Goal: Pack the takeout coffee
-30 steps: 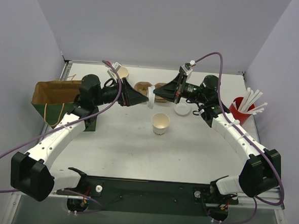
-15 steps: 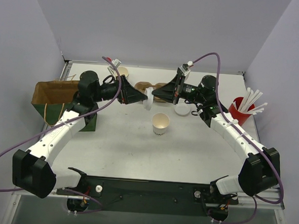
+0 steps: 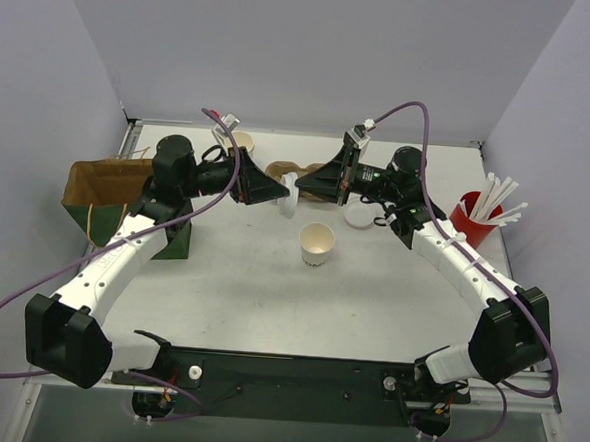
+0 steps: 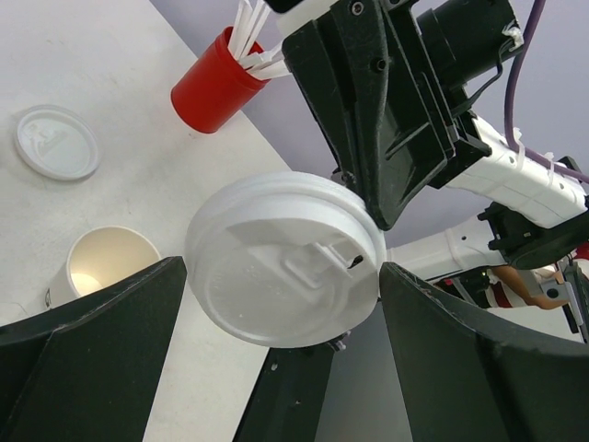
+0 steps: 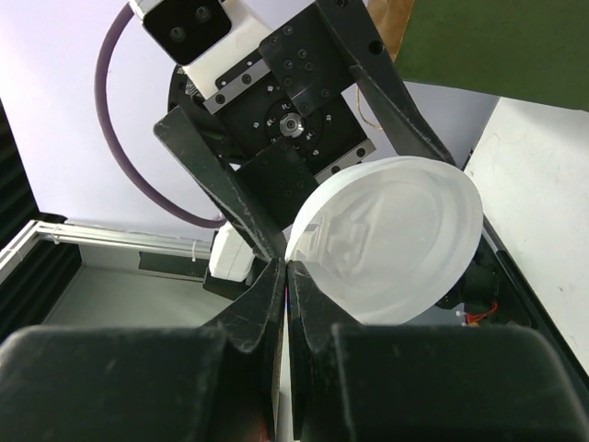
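Note:
My right gripper (image 5: 288, 267) is shut on the rim of a whitish plastic lid (image 5: 396, 239), held on edge in the air over the back of the table. The same lid (image 4: 285, 258) sits between the wide-apart fingers of my left gripper (image 4: 281, 276), which is open and does not touch it. From above, the left gripper (image 3: 278, 192) and right gripper (image 3: 301, 187) face each other with the lid (image 3: 290, 198) between them. An open white paper cup (image 3: 317, 244), tan inside, stands upright in front of them. A second cup (image 3: 242, 143) stands at the back.
A brown cup carrier (image 3: 281, 169) lies behind the grippers. Another lid (image 3: 358, 218) lies flat under the right arm. A red cup of white straws (image 3: 470, 218) stands at the right edge. A brown paper bag (image 3: 102, 181) lies at the left edge.
The right gripper has carried the lid a little to the left, in between the left gripper's open fingers. The left arm has barely moved.

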`<state>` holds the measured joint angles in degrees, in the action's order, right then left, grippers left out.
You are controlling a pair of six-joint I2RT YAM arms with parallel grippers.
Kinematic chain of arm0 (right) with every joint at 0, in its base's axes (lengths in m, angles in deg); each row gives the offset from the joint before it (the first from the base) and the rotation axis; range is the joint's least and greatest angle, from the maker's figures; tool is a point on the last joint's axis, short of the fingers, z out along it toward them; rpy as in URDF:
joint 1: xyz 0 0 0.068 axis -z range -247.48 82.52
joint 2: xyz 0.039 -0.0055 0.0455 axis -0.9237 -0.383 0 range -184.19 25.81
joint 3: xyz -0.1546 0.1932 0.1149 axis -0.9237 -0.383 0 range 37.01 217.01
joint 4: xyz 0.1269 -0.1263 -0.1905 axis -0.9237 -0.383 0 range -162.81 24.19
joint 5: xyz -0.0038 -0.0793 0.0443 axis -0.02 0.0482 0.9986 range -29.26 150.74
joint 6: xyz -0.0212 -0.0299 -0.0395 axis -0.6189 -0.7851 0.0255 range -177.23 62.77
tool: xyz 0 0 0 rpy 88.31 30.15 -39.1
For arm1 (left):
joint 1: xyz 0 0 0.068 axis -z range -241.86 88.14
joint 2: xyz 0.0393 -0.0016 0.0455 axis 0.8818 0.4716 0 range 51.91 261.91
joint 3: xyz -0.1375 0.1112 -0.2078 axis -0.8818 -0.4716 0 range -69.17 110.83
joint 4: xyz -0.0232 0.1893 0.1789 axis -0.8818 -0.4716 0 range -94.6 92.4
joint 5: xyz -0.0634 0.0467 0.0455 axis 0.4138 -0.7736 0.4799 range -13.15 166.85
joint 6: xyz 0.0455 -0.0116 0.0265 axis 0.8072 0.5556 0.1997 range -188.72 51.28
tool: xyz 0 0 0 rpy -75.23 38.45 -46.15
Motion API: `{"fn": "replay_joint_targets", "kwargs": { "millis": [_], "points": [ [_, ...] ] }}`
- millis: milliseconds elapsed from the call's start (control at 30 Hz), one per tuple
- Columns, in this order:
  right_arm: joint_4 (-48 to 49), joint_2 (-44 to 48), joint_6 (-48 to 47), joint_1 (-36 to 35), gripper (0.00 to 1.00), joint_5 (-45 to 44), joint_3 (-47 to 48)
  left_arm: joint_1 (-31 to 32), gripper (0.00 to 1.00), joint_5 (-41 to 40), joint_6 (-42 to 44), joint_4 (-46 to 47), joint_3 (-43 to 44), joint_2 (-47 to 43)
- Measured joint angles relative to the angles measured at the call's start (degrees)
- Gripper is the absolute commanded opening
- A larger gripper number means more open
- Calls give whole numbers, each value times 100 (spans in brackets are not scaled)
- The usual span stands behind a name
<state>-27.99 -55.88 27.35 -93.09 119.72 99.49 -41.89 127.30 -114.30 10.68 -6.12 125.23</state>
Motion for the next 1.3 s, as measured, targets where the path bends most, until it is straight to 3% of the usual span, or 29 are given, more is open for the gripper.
{"fn": "replay_joint_targets", "kwargs": {
  "millis": [1300],
  "points": [
    [229, -232, 238, -151, 0, 44, 269, -138, 97, 308, 35, 116, -35, -2]
  ]
}}
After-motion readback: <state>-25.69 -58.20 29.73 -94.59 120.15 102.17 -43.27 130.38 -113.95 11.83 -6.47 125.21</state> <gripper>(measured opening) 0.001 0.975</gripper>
